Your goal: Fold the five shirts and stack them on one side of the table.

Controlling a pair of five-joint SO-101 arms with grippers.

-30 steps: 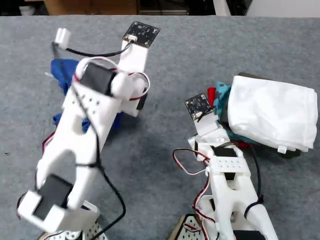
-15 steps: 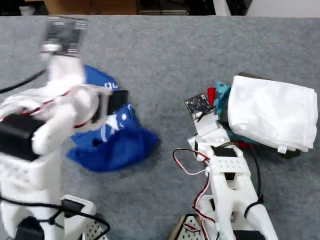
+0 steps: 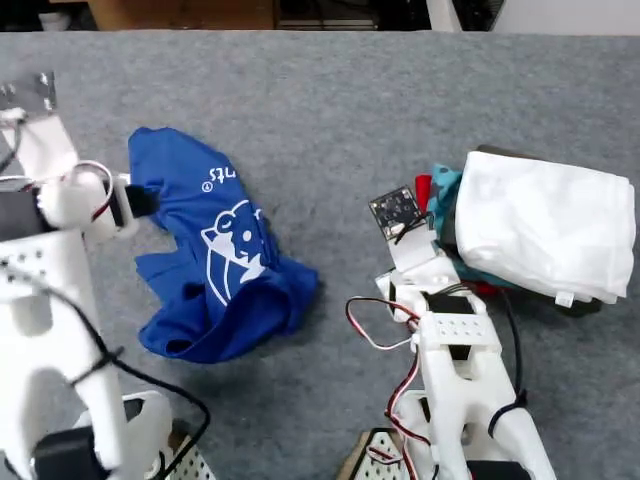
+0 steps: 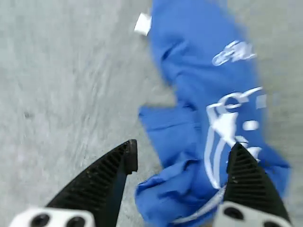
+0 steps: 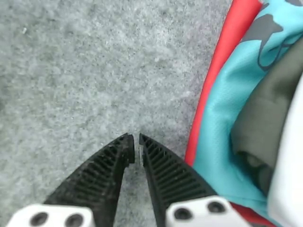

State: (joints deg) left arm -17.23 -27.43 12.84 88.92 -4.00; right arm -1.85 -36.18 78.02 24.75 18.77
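A crumpled blue shirt (image 3: 222, 262) with a white print lies on the grey table's left half, bunched at its near end. My left gripper (image 3: 143, 201) stands at the shirt's left edge. In the left wrist view the left gripper (image 4: 183, 145) hangs open above the blue shirt (image 4: 203, 94) with nothing between its fingers. A stack of folded shirts sits at the right, with a white shirt (image 3: 545, 225) on top. My right gripper (image 5: 136, 138) is shut and empty over bare table, just beside the stack's red shirt (image 5: 227, 61) and teal shirt (image 5: 246, 94).
The right arm (image 3: 455, 345) stands at the near edge, left of the stack. The left arm (image 3: 50, 300) runs along the table's left side. Grey cloth (image 3: 380, 110) covers the table. A white tag (image 4: 142, 22) shows at the blue shirt's collar.
The left arm has swung from over the blue shirt to the table's left edge. The shirt, once mostly hidden under it, now lies crumpled in plain sight. The right arm has not moved.
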